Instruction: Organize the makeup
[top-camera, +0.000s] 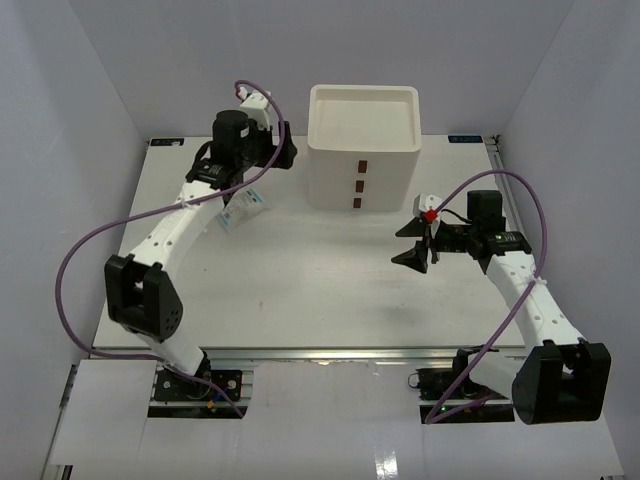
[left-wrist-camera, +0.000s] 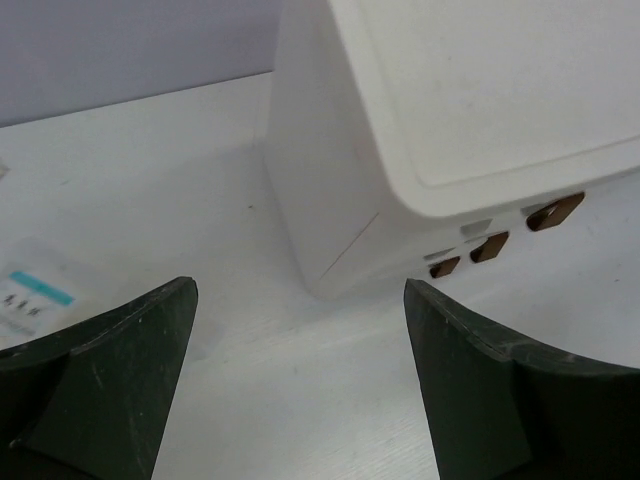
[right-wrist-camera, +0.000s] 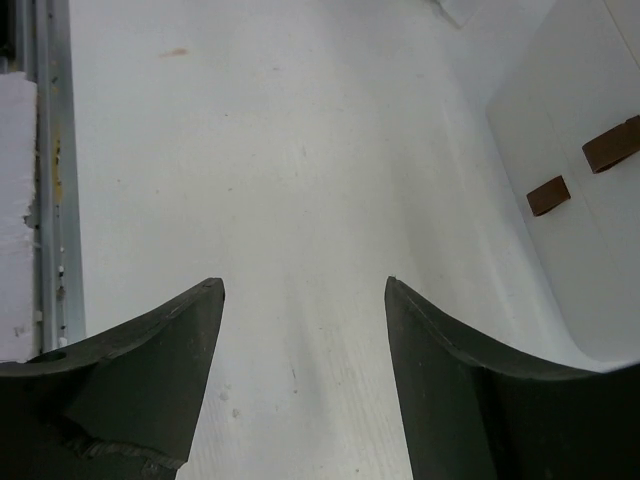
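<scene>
Packet (top-camera: 246, 212), clear with a blue strip, is the only makeup I can pick out for certain. It lies flat on the worktop (top-camera: 300, 300), left of the box (top-camera: 362, 120) and partly under my left arm. Its long axis seems to run diagonally, near-left to far-right, but the arm hides too much to say which end leads. Left gripper (left-wrist-camera: 300, 290) hovers by the box's left corner, jaws wide and empty, with the packet off beyond its left finger. Right gripper (right-wrist-camera: 305, 285) hangs right of the drawers, parted and empty too. I judge I'm between picks. Next I need a drawer open, then a low pinch on the packet's edge, since it looks thin and flat.
</scene>
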